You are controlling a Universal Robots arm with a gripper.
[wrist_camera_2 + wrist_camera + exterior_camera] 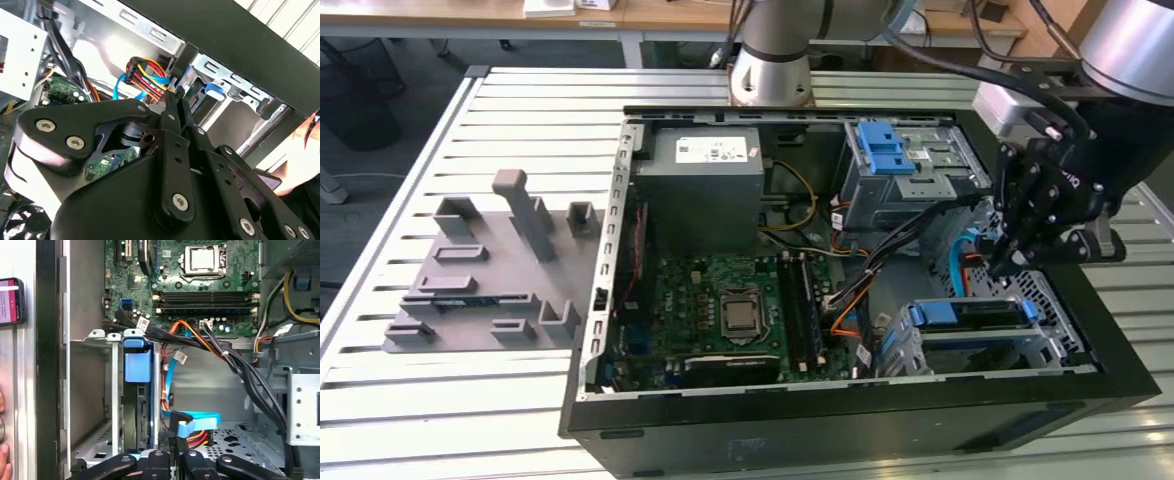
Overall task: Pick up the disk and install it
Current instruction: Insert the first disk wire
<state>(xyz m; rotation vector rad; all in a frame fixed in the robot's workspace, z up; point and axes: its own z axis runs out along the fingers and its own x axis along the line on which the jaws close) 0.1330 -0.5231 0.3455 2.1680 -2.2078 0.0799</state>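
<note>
Disk (966,316): seated edge-up in the lower drive cage (1034,345) of the open computer case (854,425) (blue carrier (137,365) visible in the first wrist view). End effector (1013,262): fingers pressed together, empty, just above the cage. Case rests on slatted counter (480,400).

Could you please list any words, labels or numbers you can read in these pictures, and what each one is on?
No text can be read as it stands.
White sticker on the grey box: print too small to read.
Phone screen, first wrist view: lines of text, blurred.
White cable tags: too small to read.
Motherboard markings: too small to read.
</note>
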